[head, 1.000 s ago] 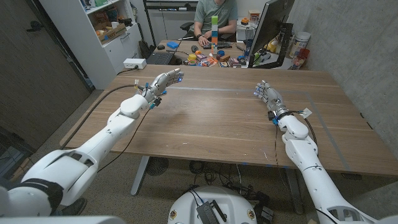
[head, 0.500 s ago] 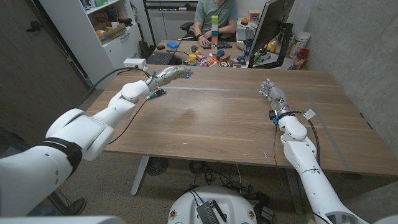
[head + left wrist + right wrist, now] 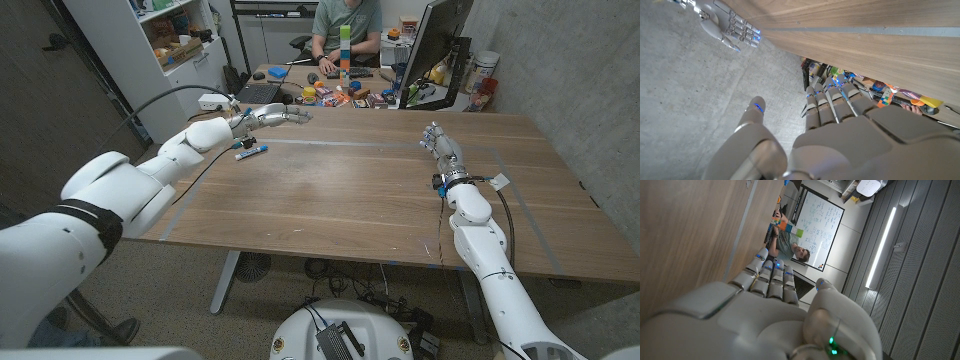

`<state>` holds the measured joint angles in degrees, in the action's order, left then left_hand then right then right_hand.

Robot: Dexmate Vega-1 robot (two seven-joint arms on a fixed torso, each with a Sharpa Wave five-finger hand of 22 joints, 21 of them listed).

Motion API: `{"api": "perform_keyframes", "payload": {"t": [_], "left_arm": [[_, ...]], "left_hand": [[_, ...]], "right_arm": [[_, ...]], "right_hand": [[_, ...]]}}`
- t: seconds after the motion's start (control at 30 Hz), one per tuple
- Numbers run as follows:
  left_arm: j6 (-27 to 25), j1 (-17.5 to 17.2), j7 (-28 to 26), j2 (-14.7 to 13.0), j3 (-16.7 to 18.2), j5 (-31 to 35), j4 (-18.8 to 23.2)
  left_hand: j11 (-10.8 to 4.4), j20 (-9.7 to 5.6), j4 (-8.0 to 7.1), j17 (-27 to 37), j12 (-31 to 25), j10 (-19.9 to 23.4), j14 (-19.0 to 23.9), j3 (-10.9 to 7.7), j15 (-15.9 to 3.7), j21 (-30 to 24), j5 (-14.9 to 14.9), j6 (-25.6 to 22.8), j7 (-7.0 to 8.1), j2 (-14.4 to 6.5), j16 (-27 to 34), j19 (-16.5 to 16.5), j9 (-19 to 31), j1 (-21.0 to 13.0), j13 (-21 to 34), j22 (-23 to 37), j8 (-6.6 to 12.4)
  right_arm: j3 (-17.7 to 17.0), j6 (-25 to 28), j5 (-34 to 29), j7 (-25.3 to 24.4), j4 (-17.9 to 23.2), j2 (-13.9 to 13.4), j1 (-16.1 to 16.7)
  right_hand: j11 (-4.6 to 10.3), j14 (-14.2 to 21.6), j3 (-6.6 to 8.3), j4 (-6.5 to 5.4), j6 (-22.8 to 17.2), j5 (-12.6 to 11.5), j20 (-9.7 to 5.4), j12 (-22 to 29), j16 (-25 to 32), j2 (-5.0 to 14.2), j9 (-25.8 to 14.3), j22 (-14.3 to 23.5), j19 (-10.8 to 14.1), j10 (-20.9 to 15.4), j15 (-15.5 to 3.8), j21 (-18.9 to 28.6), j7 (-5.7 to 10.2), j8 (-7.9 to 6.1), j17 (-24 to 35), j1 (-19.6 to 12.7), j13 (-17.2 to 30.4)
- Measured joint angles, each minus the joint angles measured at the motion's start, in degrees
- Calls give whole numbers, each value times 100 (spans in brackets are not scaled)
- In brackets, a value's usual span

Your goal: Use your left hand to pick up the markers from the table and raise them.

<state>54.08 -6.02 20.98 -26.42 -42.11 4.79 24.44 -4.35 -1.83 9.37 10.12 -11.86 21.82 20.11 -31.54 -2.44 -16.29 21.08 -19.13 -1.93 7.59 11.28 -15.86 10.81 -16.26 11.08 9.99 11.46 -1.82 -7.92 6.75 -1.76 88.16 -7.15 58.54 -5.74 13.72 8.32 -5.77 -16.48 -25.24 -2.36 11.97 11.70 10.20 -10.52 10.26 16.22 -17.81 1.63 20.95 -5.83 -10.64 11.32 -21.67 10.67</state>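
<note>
A white marker with blue ends (image 3: 250,152) lies on the wooden table (image 3: 340,200) near its far left part. My left hand (image 3: 276,117) hovers beyond the marker, near the table's far edge, fingers stretched out and holding nothing. In the left wrist view the left hand (image 3: 832,107) shows straight fingers and a thumb held apart. My right hand (image 3: 441,146) stands over the right side of the table with its fingers extended and nothing in them; the right hand (image 3: 730,27) also shows across the table in the left wrist view.
A person (image 3: 345,25) sits behind the table at a cluttered desk with small toys (image 3: 340,95). A monitor (image 3: 440,45) stands at the back right, and a white power box (image 3: 216,101) by the far left corner. Tape lines (image 3: 330,143) cross the tabletop.
My left arm has swung out and away toward the far edge, so the hand no longer covers the marker. The right hand has shifted slightly farther away.
</note>
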Motion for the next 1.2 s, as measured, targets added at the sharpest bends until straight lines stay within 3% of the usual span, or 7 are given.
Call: {"api": "perform_keyframes", "payload": {"t": [0.2,0.23,0.53,0.77,0.8,1.0,1.2], "left_arm": [[425,0,-665,0,0,624,0],[508,162,-804,-314,-328,739,177],[819,229,-1427,-676,-563,1237,429],[753,152,-1654,-919,-596,1468,723],[709,48,-1672,-1149,-595,1504,1041],[452,-138,-1765,-1492,-529,1657,1531],[259,-138,-1883,-1492,-529,1824,1531]], "left_hand": [[-69,-21,58,0,0,-7,71,-59,-12,21,56,52,52,9,0,-60,0,-189,0,0,0],[-69,-21,60,0,0,-7,75,-60,-16,42,75,72,72,14,0,-60,0,-214,0,0,0],[-152,-10,130,1,0,15,130,-182,-17,85,183,125,125,8,0,-133,27,-595,0,0,0],[-213,19,140,1,0,14,176,-235,-9,87,204,120,146,47,0,-162,27,-785,0,0,0],[-213,19,145,2,0,14,176,-244,-9,88,219,112,154,53,0,-162,27,-791,0,0,0],[-233,92,160,2,0,-7,195,-293,10,127,288,153,195,98,0,-234,26,-1021,18,0,0],[-274,92,168,2,0,14,226,-315,-21,148,315,184,226,137,0,-234,26,-1176,27,0,0]], "right_arm": [[21,0,0,0,55,17,15],[29,11,-69,-95,66,24,20],[76,50,-158,-211,179,62,81],[92,73,-195,-265,249,86,133],[93,73,-195,-265,258,89,140],[97,97,-259,-359,307,98,166],[97,124,-281,-390,344,98,186]], "right_hand": [[0,0,0,0,0,0,0,0,0,0,0,0,0,0,0,0,0,0,0,0,0],[0,0,0,0,0,0,0,0,0,0,0,0,0,0,0,0,0,0,0,0,0],[0,0,0,0,0,0,0,0,0,0,0,0,0,0,0,0,0,0,0,0,0],[0,0,0,0,-6,0,0,0,0,0,0,0,0,0,0,0,6,0,0,0,1],[0,0,0,0,-22,0,0,0,0,0,0,0,0,0,0,0,22,0,0,0,1],[31,0,0,0,-32,0,0,0,0,0,0,0,0,-31,0,0,32,0,0,0,1],[31,0,0,0,-31,0,0,0,0,0,0,0,0,-31,0,-44,31,0,0,0,1]]}}
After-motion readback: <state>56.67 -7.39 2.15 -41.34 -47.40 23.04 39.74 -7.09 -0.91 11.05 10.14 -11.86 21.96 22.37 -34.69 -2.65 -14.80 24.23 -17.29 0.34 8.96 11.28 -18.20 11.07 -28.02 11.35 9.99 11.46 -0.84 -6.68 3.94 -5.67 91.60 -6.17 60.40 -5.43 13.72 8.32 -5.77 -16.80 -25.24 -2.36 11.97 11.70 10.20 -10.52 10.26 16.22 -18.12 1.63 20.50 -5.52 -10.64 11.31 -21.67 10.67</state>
